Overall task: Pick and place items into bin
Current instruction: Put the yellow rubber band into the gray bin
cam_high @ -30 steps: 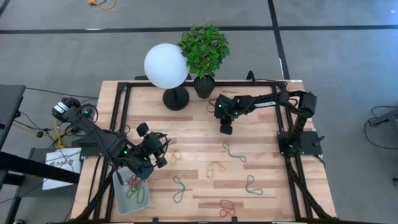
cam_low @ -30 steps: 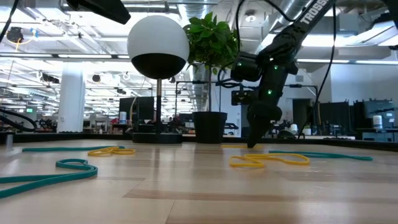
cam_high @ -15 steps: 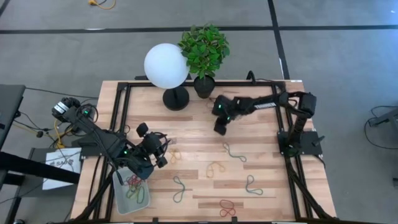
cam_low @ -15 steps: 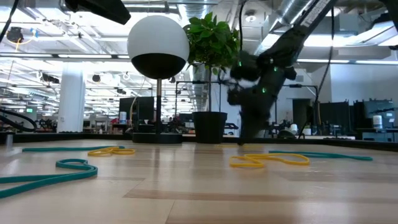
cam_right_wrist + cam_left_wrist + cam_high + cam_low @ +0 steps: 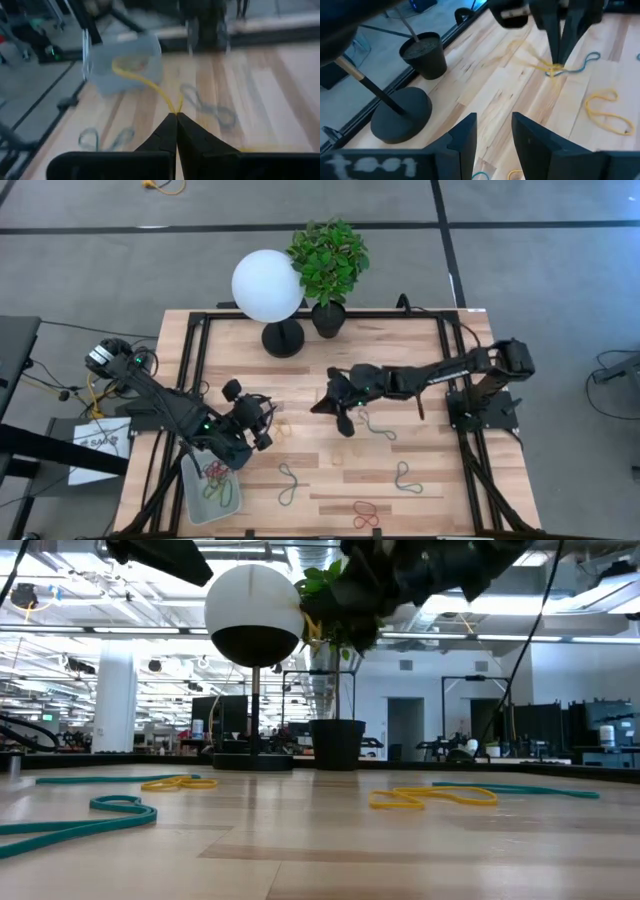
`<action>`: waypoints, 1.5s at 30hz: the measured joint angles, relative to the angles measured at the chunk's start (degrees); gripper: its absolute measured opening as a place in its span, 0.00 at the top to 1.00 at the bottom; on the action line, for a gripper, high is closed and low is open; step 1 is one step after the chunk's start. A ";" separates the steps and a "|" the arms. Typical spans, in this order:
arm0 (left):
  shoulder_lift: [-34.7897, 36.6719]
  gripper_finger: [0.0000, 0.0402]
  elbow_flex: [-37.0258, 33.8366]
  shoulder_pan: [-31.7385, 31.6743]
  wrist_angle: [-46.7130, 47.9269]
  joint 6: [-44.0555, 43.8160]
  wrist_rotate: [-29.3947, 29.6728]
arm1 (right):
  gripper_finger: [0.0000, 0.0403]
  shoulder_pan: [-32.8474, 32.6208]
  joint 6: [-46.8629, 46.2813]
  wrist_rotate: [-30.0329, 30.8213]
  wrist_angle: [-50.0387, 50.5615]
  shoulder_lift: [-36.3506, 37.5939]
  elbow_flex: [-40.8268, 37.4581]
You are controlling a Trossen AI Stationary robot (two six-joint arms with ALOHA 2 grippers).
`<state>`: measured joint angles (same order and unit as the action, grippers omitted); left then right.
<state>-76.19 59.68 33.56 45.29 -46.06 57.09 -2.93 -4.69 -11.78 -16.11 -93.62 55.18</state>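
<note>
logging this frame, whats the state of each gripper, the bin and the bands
right gripper: shut on a yellow band, lifted over mid-table
left gripper: open, empty, beside the bin
bin: at the table's near left corner, several bands inside
loose bands: lying flat on the table, not yet picked

Not much to read here tbh. There's some dark print on a white paper sheet (image 5: 98, 448) lying beside the table's left edge in the high view, and it's too small to make out. Nothing else carries legible text.
</note>
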 joint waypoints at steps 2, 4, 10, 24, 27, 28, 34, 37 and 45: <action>-2.13 0.72 0.00 -0.77 -0.48 0.76 -0.27 | 1.00 -1.76 0.00 1.55 -3.54 -0.78 0.08; -4.89 0.72 0.00 -1.45 -1.96 2.31 -0.78 | 1.00 -3.59 0.00 3.28 -5.39 -1.68 0.04; -13.22 0.72 0.00 -1.75 -11.60 11.06 -1.61 | 1.00 -6.47 0.11 12.19 -5.47 -2.77 0.03; -17.67 0.72 0.00 -3.45 -22.55 15.17 5.67 | 1.00 -6.43 -0.31 12.12 -4.34 -3.24 0.07; -17.67 0.72 0.00 -4.34 -22.61 15.85 4.65 | 1.00 -6.43 -0.31 12.10 -4.43 -3.24 0.07; -17.67 0.72 0.00 -4.68 -22.62 15.91 4.58 | 1.00 -6.43 -0.31 12.11 -4.38 -3.24 0.07; -17.67 0.74 0.00 -6.36 -22.96 15.93 1.54 | 1.00 -6.43 -0.31 12.10 -4.35 -3.24 0.07; -17.67 0.84 0.00 -6.58 -22.96 15.93 0.49 | 1.00 -6.42 -0.47 12.50 -4.02 -3.24 0.07; -17.67 0.99 0.00 -6.56 -22.74 15.93 0.32 | 0.92 -6.30 -2.43 19.50 2.72 -3.24 0.07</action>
<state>-93.86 59.68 27.00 22.55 -30.13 57.41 -9.23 -7.11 7.72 -13.39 -96.86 55.25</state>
